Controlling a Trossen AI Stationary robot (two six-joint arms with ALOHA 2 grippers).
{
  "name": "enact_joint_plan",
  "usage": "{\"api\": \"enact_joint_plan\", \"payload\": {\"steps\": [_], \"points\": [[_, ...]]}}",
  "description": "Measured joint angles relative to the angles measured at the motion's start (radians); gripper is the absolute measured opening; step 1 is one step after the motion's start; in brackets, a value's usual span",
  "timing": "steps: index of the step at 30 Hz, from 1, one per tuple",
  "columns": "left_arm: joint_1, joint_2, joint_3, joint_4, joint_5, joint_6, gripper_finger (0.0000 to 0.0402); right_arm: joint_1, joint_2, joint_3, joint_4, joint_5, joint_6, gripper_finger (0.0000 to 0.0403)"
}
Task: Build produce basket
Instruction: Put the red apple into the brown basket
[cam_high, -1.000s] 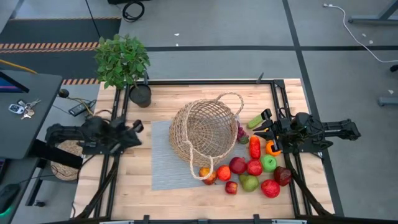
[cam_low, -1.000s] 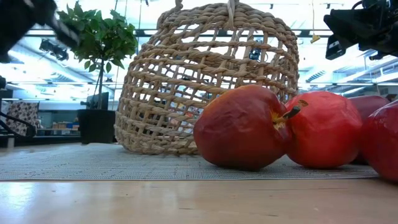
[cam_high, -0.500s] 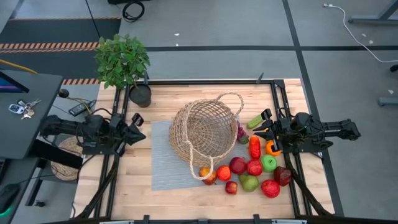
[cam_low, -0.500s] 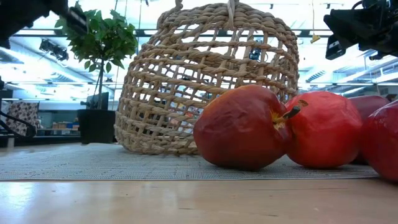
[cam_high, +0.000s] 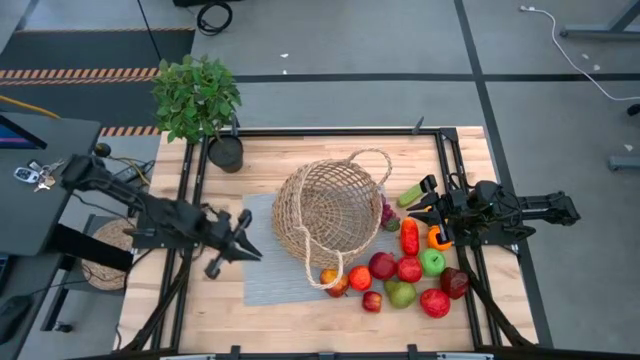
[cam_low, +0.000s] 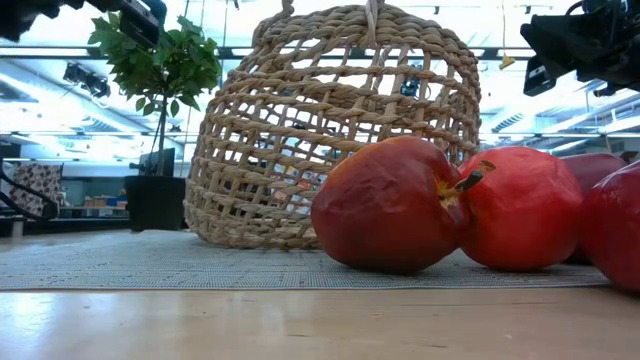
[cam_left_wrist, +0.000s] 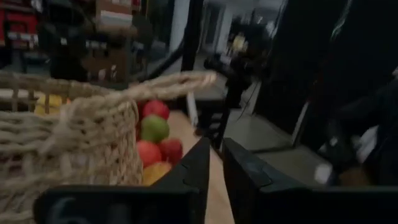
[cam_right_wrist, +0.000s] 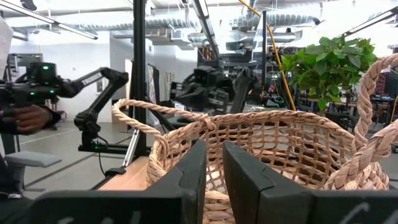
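High view: left claw (cam_high: 240, 251) beside upright basket (cam_high: 328, 212), produce (cam_high: 408, 269) scattered nearby.

Even overhead light — dim, blurred left wrist view, backlit low view

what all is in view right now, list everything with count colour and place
basket: one, light tan wicker, standing upright at the table's middle, on the mat
mat: one, grey, under the basket
produce: about a dozen pieces, red, green, orange, piled on the table on the right arm's side of the basket
potted plant: one, green leaves in a black pot, table's far corner on the left arm's side
table: one, light wood
keys: one bunch, on the dark desk beyond the left arm
left gripper: dark, over the mat's edge beside the basket, fingers a narrow gap apart
right gripper: dark, shut, empty, above the produce
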Motion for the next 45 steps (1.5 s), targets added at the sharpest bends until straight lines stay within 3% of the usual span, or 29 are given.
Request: {"api": "enact_joint_plan", "payload": {"steps": [6,13,22,28,33,37,45], "points": [[-0.091,0.232,0.119,-0.05,-0.208,0.014,0.0102,0.0,0.0,0.0,0.0,0.0,0.0,0.0062],[-0.159,0.513,0.305,-0.066,-0.271,0.018,0.0194,0.0,0.0,0.0,0.0,0.0,0.0,0.0062],[-0.198,0.828,0.702,-0.429,-0.412,-0.003,0.0308,0.0,0.0,0.0,0.0,0.0,0.0,0.0062],[-0.196,1.026,0.978,-0.622,-0.432,0.023,0.0316,0.0,0.0,0.0,0.0,0.0,0.0,0.0062],[-0.189,1.182,1.162,-0.69,-0.475,0.102,0.0312,0.0,0.0,0.0,0.0,0.0,0.0,0.0062],[-0.163,1.279,1.285,-0.79,-0.502,0.172,0.031,0.0,0.0,0.0,0.0,0.0,0.0,0.0062],[-0.076,1.407,1.48,-1.019,-0.488,0.17,0.0312,0.0,0.0,0.0,0.0,-0.001,0.0,0.0062]]}}
